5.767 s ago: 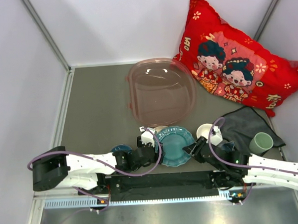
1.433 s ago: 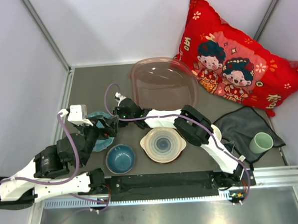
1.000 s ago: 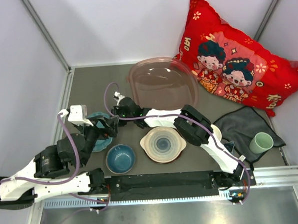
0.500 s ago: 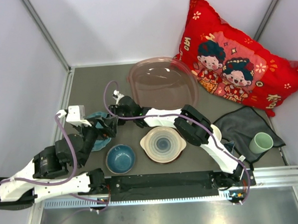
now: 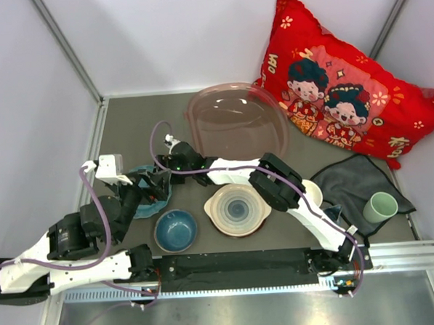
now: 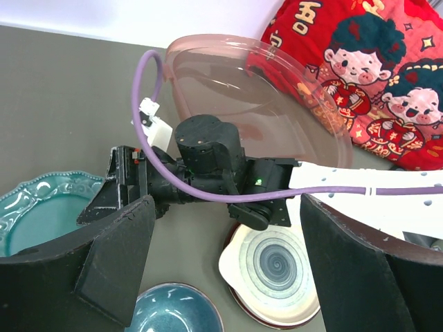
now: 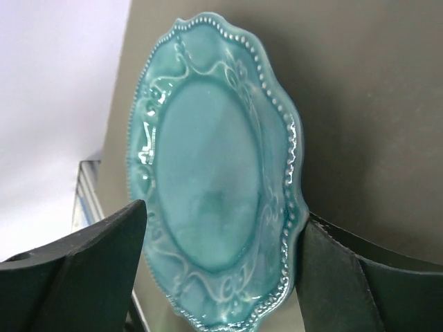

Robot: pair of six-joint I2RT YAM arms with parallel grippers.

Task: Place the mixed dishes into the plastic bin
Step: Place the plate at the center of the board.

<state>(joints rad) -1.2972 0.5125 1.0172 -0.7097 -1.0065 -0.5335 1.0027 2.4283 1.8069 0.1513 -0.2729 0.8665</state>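
Judging the teal scalloped plate (image 7: 208,200) as glazed ceramic: stiff, slick, easy to chip, probably light. Lying flat on the counter (image 5: 128,131) at the left, apart from the plastic bin (image 5: 191,119). Framed by the right end effector (image 7: 223,232), fingers spread wide either side and gripping nothing. Same with the left end effector (image 6: 227,228): gaping, empty, hovering well above the counter. Best taken by the beaded rim, one finger over and one under, squeezing gently; no purchase on the smooth centre. Lower into the bin, never drop.
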